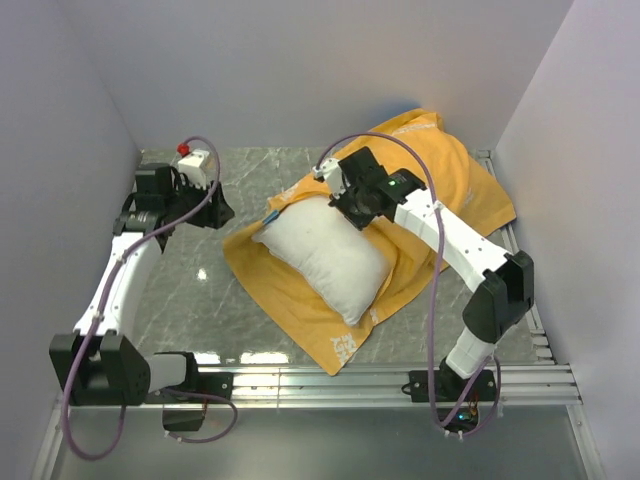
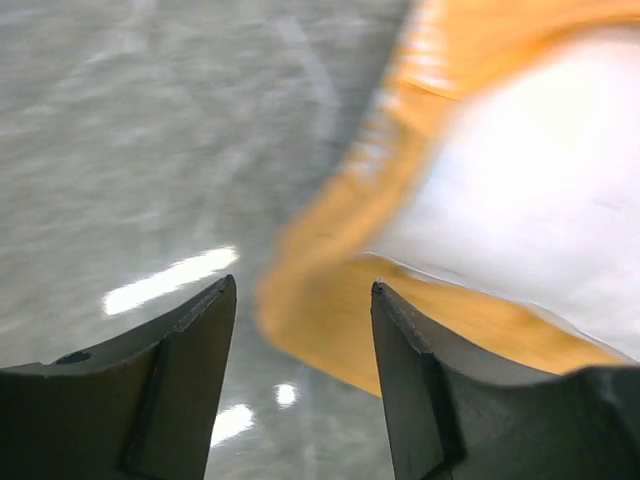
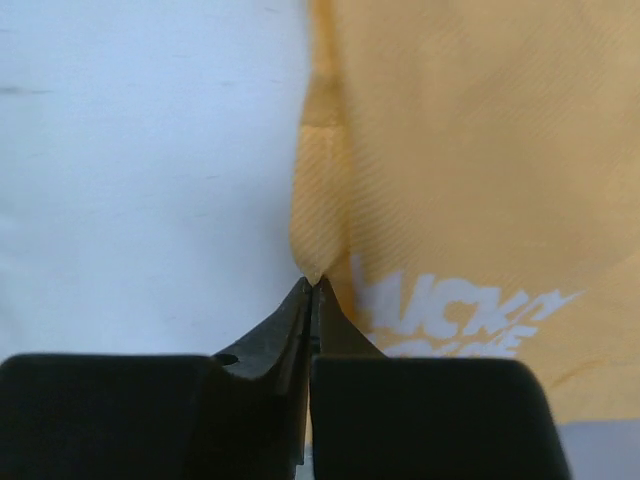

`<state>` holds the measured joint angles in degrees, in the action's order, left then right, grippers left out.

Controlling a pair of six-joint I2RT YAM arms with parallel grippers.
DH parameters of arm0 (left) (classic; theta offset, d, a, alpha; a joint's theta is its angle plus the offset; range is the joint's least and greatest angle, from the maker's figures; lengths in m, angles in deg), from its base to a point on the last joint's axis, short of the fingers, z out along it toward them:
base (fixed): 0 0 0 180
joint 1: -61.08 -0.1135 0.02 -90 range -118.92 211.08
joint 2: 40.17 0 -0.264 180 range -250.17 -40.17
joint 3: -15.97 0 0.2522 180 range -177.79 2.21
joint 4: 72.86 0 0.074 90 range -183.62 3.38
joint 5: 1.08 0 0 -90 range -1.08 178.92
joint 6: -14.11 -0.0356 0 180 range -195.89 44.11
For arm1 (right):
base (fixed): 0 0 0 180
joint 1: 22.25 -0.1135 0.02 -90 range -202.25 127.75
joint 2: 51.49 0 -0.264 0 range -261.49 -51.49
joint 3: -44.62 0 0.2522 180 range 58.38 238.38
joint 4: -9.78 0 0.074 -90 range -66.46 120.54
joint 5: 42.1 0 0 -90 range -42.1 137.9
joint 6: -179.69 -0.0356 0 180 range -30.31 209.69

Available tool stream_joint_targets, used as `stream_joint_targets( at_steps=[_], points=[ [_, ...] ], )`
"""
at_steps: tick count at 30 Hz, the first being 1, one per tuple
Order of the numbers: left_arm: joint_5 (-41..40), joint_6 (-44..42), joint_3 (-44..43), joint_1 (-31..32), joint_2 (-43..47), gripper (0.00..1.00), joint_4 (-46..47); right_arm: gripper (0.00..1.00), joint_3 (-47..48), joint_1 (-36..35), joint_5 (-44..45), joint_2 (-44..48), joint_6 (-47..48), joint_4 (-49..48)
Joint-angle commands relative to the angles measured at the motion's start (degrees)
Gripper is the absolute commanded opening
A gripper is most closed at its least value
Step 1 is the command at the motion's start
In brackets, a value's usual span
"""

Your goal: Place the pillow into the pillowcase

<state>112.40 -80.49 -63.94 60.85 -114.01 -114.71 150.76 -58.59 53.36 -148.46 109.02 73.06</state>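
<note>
The white pillow [image 1: 325, 256] lies on the orange-yellow pillowcase [image 1: 450, 180] in the middle of the table, part of it under the case's raised edge. My right gripper [image 1: 352, 200] is shut on a fold of the pillowcase [image 3: 450, 150] at the pillow's [image 3: 150, 170] far end, holding the edge lifted. My left gripper [image 1: 215, 205] is open and empty over the table, left of the case's corner. In the left wrist view the gripper [image 2: 303, 300] faces the orange edge [image 2: 330, 300] and the pillow [image 2: 530, 190], both blurred.
The small white part with a red top [image 1: 195, 157] at the back left is the camera mount on my left wrist. Grey walls close in the marble table [image 1: 190, 290] on three sides. A metal rail [image 1: 380, 380] runs along the near edge.
</note>
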Motion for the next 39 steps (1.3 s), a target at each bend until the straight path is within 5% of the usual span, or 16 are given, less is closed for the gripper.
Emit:
stream_joint_targets(
  at_steps=[1, 6, 8, 10, 11, 12, 13, 17, 24, 34, 39],
  points=[
    [15.35, 8.02, 5.31, 0.41, 5.46, 0.63, 2.43, 0.00, 4.39, -1.89, -17.35, 6.34, 0.96, 4.53],
    [21.16, 13.64, 8.40, 0.41, 2.13, 0.61, 3.13, 0.00, 5.62, -4.35, -33.12, 8.99, 4.66, 11.12],
    [21.25, 14.18, 9.98, 0.41, 1.42, 0.60, 4.19, 0.02, 3.70, -5.40, -28.62, 7.94, 5.11, 10.44],
    [20.90, 15.23, 11.39, 0.41, 1.68, 0.61, 4.89, 0.23, 2.72, -6.29, -20.52, 6.10, 1.35, 7.98],
    [20.73, 15.84, 11.66, 0.41, 1.86, 0.62, 5.85, 0.64, 2.37, -6.90, -13.00, 5.74, -0.07, 4.74],
    [20.55, 16.89, 11.92, 0.41, 2.04, 0.62, 6.30, 0.88, 2.02, -7.60, -10.49, 6.17, -1.39, 2.62],
    [20.55, 17.43, 11.83, 0.41, 2.21, 0.64, 6.56, 0.98, 1.58, -8.39, -7.77, 6.70, -3.32, 0.51],
    [20.64, 19.89, 11.22, -3.10, 3.09, 0.69, 7.79, 0.99, -0.89, -16.03, 7.79, 6.71, -5.97, -9.16],
    [22.48, 25.15, 12.71, -8.55, 5.64, 0.77, 9.64, 1.00, 3.42, -27.37, 27.23, -4.70, -7.83, -8.38],
    [24.94, 27.27, 11.92, -16.38, 5.11, 0.83, 11.92, 1.00, -0.09, -29.32, 36.20, -19.56, -6.94, -11.37],
    [26.08, 27.01, 13.23, -20.07, 5.72, 0.85, 12.18, 1.00, -2.99, -27.65, 32.27, -24.49, -6.24, -11.63]
  ],
)
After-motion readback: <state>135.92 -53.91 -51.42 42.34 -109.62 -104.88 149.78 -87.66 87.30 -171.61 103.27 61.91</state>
